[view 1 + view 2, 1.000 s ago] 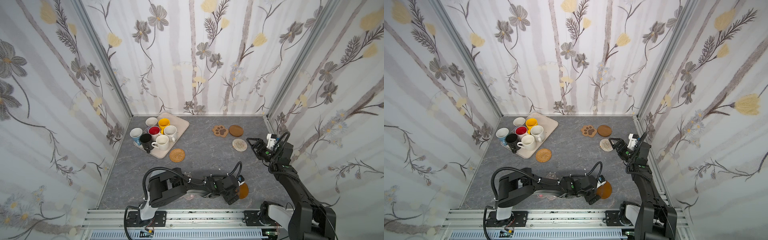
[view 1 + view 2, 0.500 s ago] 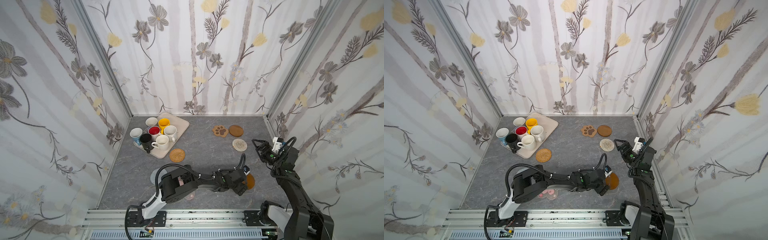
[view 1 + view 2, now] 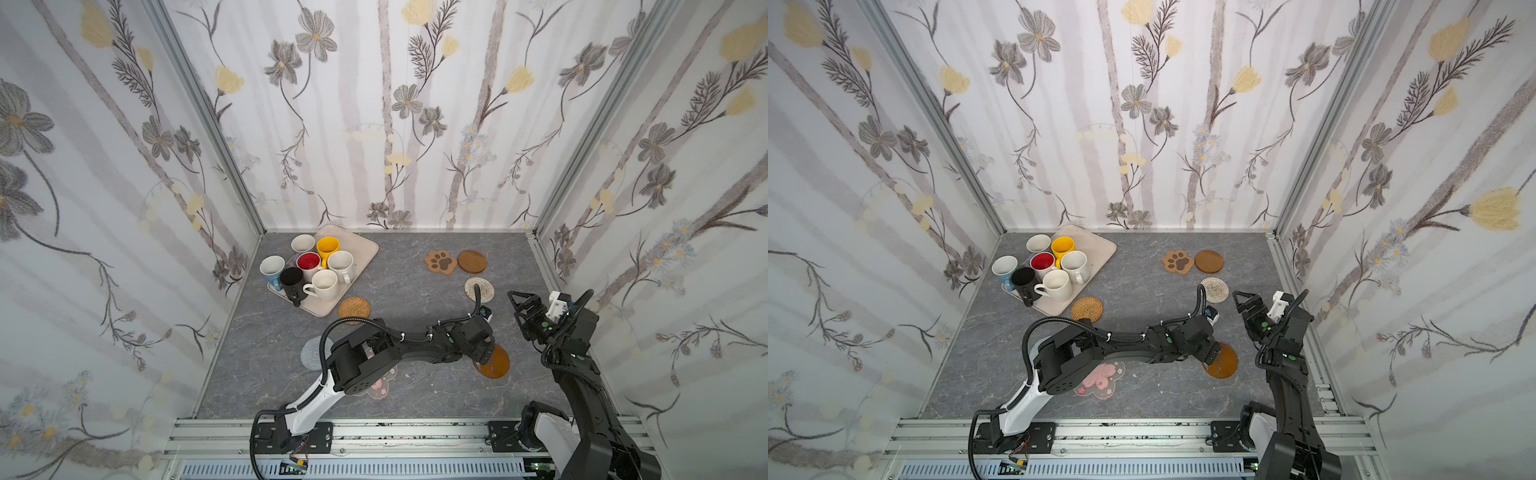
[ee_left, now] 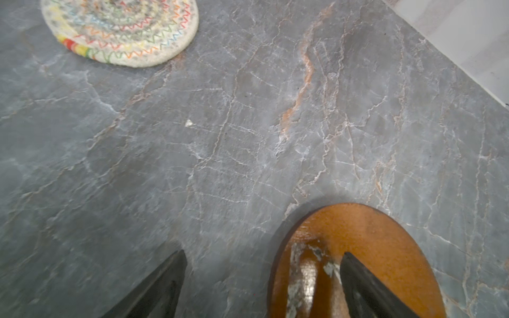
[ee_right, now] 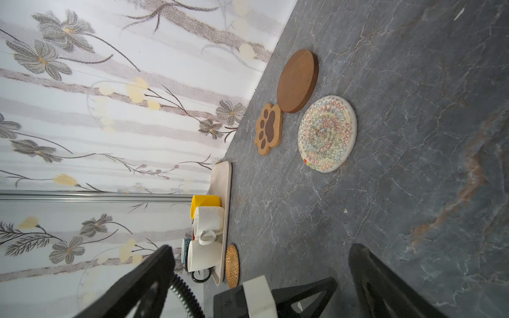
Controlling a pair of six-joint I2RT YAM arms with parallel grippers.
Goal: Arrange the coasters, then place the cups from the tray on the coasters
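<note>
I have the left end effector (image 4: 263,254) low over the near right part of the surface (image 3: 415,299), jaws spread wide and gripping nothing. In the left wrist view one finger (image 4: 366,286) lies over the near wood round (image 4: 363,242), which rests flat on the surface. The other finger is off its edge, over bare stone. I cannot tell whether the first finger presses on the wood.

The right end effector (image 3: 519,300) hovers by the right edge, open and empty. It is between the near wood round and the woven coaster (image 3: 480,288), clear of both.

Beyond the woven coaster, the paw (image 3: 440,262) and the far wood round (image 3: 472,261) lie side by side, touching or nearly so.

The tray (image 3: 359,245) sits in the far left corner with the cups (image 3: 324,282) crowded at its left end:
- yellow (image 3: 328,246)
- black (image 3: 291,277)
- red-lined (image 3: 308,262)
- speckled (image 3: 340,262)
- lavender (image 3: 303,242)
- blue (image 3: 272,266)
- cream

Whether the blue one stands fully on the tray I cannot tell.

The rattan round (image 3: 354,309) lies just beside the tray's near corner. The grey-blue mat (image 3: 309,353) and the pink blossom (image 3: 1100,379) lie near the front, both partly hidden under the left arm (image 3: 361,365).
</note>
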